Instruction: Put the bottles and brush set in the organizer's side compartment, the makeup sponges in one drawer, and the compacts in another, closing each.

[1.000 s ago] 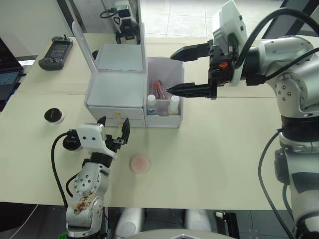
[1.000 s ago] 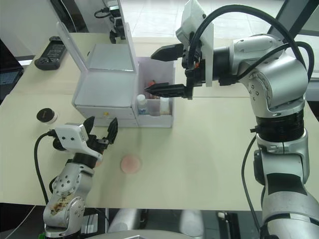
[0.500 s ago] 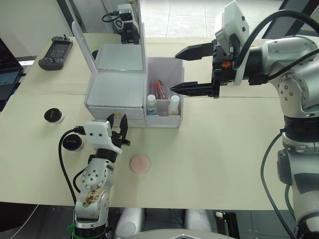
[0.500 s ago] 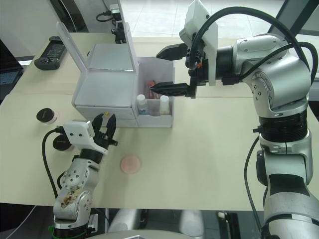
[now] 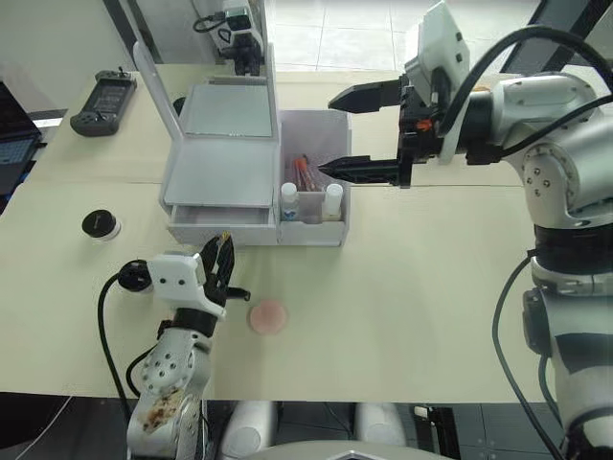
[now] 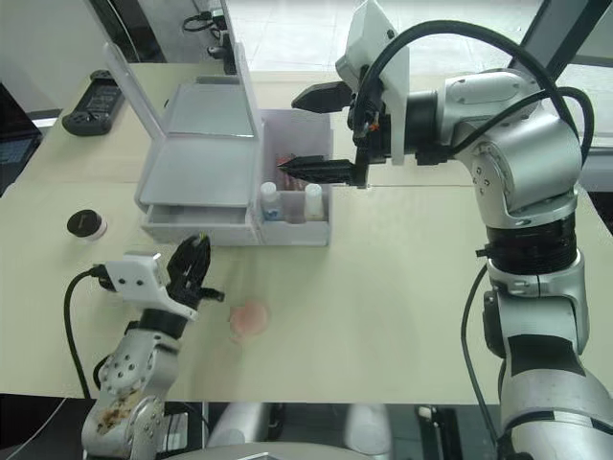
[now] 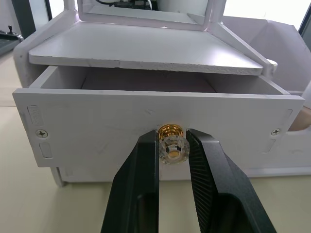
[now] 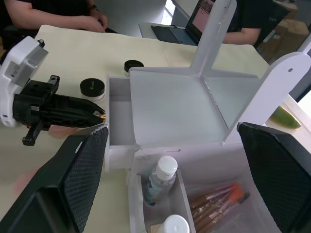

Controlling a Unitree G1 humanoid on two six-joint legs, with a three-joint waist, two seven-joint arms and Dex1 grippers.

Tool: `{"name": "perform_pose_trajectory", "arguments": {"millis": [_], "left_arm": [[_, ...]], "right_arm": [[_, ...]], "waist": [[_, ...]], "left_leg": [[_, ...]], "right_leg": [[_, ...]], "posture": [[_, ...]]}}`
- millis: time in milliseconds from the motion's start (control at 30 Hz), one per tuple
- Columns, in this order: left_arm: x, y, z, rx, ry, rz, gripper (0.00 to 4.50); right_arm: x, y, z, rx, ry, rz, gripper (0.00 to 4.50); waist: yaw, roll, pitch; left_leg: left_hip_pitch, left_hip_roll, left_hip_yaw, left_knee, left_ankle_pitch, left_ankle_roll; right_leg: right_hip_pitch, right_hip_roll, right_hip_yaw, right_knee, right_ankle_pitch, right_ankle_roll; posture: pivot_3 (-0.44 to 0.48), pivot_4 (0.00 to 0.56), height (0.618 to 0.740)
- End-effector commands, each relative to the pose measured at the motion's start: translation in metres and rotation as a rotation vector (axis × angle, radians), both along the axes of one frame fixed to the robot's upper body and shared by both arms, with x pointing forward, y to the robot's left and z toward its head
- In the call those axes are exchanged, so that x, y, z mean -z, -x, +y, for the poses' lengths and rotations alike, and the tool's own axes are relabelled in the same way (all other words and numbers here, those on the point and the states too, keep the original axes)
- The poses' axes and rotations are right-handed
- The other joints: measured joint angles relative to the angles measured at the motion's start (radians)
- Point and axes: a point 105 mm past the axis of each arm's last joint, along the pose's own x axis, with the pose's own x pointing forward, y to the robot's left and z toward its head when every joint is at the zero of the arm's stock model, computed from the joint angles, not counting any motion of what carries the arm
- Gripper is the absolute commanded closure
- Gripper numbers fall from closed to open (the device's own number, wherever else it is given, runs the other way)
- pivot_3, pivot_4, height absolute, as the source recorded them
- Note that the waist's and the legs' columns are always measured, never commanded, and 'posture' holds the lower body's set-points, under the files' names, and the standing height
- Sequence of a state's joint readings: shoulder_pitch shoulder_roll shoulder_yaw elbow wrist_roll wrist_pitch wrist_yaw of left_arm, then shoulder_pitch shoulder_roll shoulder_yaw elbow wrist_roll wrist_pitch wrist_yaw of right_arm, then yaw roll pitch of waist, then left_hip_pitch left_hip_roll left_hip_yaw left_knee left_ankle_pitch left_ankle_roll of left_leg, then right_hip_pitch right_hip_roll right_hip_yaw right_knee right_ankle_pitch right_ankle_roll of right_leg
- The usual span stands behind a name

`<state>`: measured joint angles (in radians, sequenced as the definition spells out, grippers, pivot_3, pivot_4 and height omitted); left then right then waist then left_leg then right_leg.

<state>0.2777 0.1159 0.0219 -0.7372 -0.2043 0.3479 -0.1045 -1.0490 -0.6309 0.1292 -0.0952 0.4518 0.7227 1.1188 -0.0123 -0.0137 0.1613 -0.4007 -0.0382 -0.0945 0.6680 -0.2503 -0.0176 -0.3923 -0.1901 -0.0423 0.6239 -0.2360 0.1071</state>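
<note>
The white organizer point(image 5: 215, 168) stands with its mirror lid up. My left gripper point(image 5: 222, 264) is shut on the gold knob point(image 7: 171, 148) of the upper drawer point(image 7: 97, 126), which stands partly pulled out. The side compartment point(image 5: 337, 129) holds both bottles, the clear one point(image 5: 290, 199) and the cream one point(image 5: 333, 199), with the brush set point(image 5: 305, 172) behind them. My right gripper point(image 5: 328, 134) hovers open over that bin. Two pink makeup sponges lie on the table in front. One compact point(image 5: 100, 223) sits at the left; another point(image 8: 92, 88) lies just behind my left gripper.
A black handheld controller point(image 5: 103, 91) lies at the far left corner and a laptop point(image 5: 11, 149) sits at the left edge. People sit across the table, a hand point(image 8: 85, 22) resting on it.
My left gripper has shut on the drawer knob and pulled the upper drawer out toward the table's front. The right gripper has barely moved.
</note>
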Motion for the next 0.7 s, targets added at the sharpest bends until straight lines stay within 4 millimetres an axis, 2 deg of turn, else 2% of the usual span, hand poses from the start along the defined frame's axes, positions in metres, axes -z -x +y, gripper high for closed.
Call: {"name": "perform_pose_trajectory", "arguments": {"millis": [33,300,700], "left_arm": [[-0.021,0.019,-0.004,0.037,-0.005,-0.052,3.93],[-0.017,0.044,-0.003,0.037,-0.022,0.014,3.93],[-0.014,0.054,-0.008,0.072,-0.017,0.041,3.93]], "right_arm": [[-0.003,0.003,0.003,-0.032,-0.013,-0.034,0.0],[-0.001,0.002,0.011,-0.087,-0.016,-0.021,0.0],[0.0,0.005,0.011,-0.126,-0.018,-0.007,0.0]], "waist": [[0.0,0.0,0.0],[-0.002,0.0,0.0],[0.0,0.0,0.0]], "left_leg": [[0.0,0.0,0.0,0.0,0.0,0.0],[0.0,0.002,0.002,0.0,-0.001,0.001],[0.0,0.003,0.003,0.0,-0.001,0.001]], "right_leg": [[0.0,0.0,0.0,0.0,0.0,0.0],[-0.001,0.002,0.002,-0.001,0.0,-0.001],[-0.001,0.003,0.002,-0.001,-0.002,-0.003]], "posture": [[0.0,0.15,0.74],[0.0,0.15,0.74],[0.0,0.15,0.74]]}}
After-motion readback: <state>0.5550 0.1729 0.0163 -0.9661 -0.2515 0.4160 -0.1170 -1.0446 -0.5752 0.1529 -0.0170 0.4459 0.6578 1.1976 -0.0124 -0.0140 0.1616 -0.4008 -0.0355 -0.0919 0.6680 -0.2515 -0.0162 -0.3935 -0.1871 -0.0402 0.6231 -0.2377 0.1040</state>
